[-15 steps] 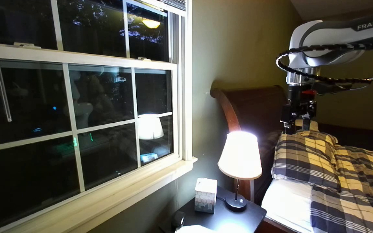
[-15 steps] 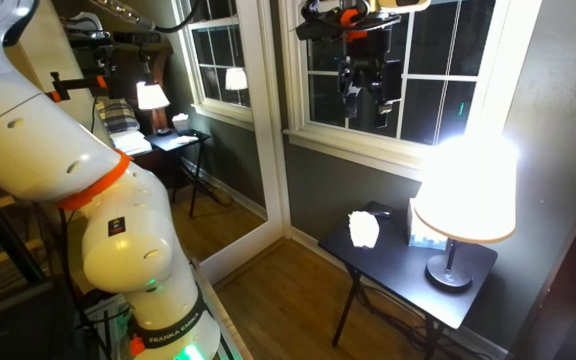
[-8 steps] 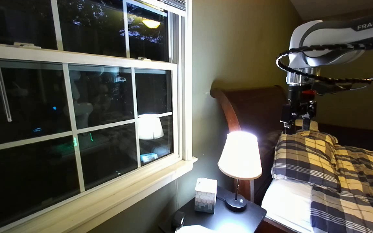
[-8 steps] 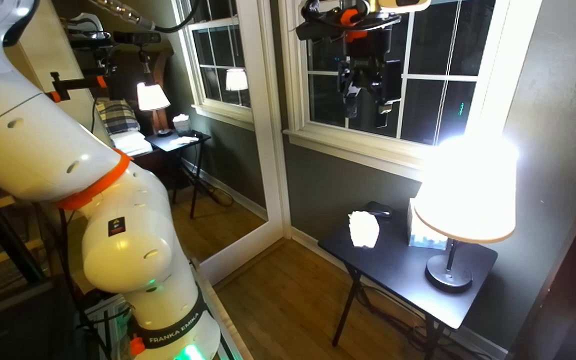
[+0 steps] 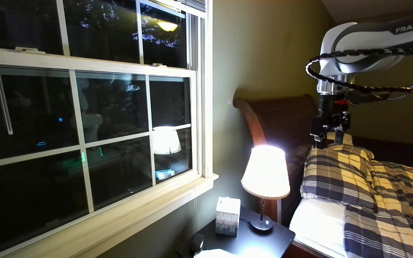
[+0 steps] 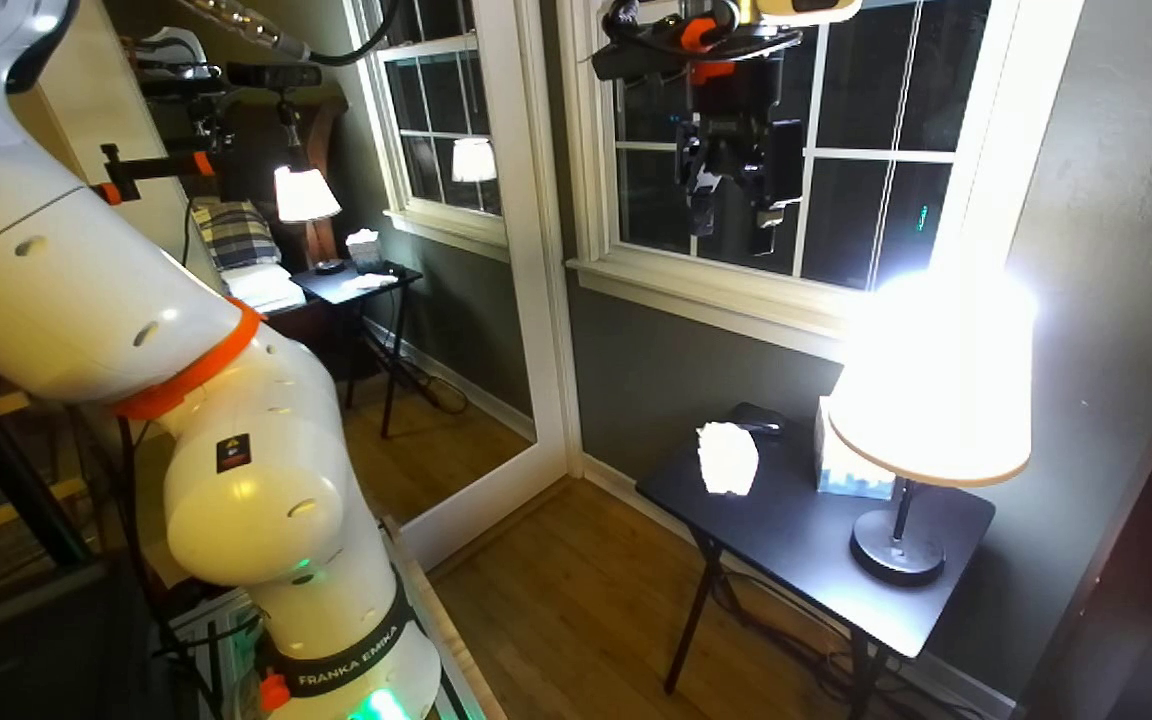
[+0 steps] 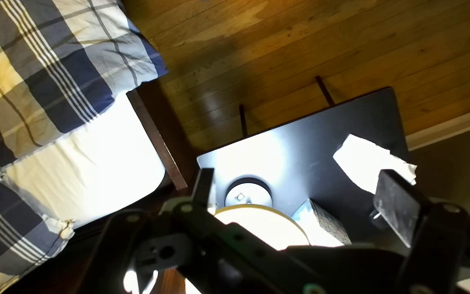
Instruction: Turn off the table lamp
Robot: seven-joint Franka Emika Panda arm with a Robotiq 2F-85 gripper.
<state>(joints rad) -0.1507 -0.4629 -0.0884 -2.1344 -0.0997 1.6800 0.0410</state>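
From the gripper [image 6: 733, 228], spread wide and holding nothing, seems necessary to go sideways and down to the base [image 6: 898, 550] of the upright lamp [image 6: 931, 400].

Glossy wood is seen in the floor [image 7: 280, 61], wrinkled cloth in the bedding [image 5: 400, 200], and a smooth, cloth-like shade [image 5: 265, 173] on the table lamp [image 6: 931, 420].

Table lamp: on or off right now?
On: the table lamp glows white in both exterior views, and light pools on the tabletop.
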